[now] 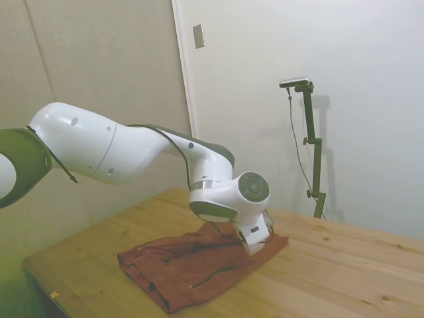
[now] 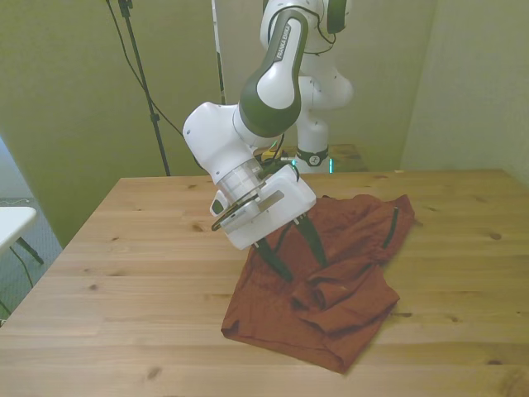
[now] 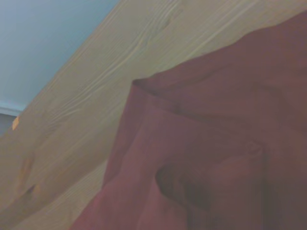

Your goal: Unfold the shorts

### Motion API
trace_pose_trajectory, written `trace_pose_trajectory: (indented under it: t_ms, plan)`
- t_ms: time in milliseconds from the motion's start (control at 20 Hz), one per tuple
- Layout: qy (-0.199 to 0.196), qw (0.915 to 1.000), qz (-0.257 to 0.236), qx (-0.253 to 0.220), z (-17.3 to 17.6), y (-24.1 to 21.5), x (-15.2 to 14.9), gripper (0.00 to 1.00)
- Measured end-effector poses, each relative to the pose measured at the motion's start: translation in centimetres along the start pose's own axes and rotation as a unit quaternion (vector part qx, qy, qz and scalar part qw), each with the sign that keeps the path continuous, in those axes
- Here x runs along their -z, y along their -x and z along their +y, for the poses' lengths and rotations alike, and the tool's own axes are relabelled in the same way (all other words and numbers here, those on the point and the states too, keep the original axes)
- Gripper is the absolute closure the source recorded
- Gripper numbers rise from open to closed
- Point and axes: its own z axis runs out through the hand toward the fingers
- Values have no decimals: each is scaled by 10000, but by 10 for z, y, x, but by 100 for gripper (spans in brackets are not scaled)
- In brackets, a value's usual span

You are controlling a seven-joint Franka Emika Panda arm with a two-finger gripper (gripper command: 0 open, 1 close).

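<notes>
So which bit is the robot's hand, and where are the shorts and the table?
hand (image 2: 299,262): front view, midway between its two dark fingertips, spread open over the cloth.
shorts (image 2: 347,306): front view, on the bunched rust-brown fabric.
table (image 2: 140,248): front view, bare wooden top.

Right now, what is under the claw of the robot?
The shorts lie under the open claw, folded over themselves on the wooden table. Whether the fingertips already touch the cloth, and what the folded layers hide, cannot be seen.

A wooden table (image 2: 124,273) stands before a plain wall (image 1: 371,99).
</notes>
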Motion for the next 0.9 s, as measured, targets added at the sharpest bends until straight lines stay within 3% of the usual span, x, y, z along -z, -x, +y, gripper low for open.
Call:
trace_pose_trajectory:
  t_ms: [200, 250, 900]
  plan:
    - [21, 10000, -28, -5, -1, -6, -7, 0]
    - [19, 10000, -53, 8, -2, -6, -8, 100]
    - [-23, 9995, -291, 150, -11, -9, -25, 100]
